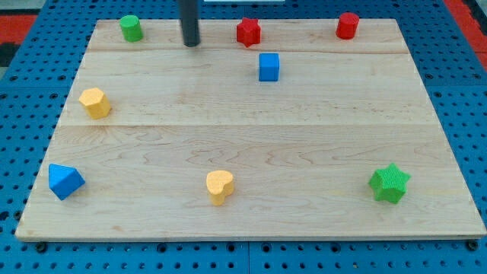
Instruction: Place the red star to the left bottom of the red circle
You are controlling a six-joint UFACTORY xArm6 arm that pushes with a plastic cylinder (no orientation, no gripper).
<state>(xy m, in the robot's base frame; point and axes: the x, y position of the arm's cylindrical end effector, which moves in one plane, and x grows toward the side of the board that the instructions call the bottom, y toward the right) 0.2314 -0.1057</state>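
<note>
The red star (248, 32) sits near the view's top, just right of centre. The red circle (348, 25), a short cylinder, stands at the view's top right, well apart from the star. My tip (190, 44) rests on the board at the view's top, left of the red star with a clear gap between them and touching no block.
A green cylinder (131, 28) stands at the top left. A blue cube (268, 67) lies just below the red star. A yellow hexagon (95, 102) is at the left, a blue triangle (65, 181) at bottom left, a yellow heart (219, 186) at bottom centre, a green star (389, 183) at bottom right.
</note>
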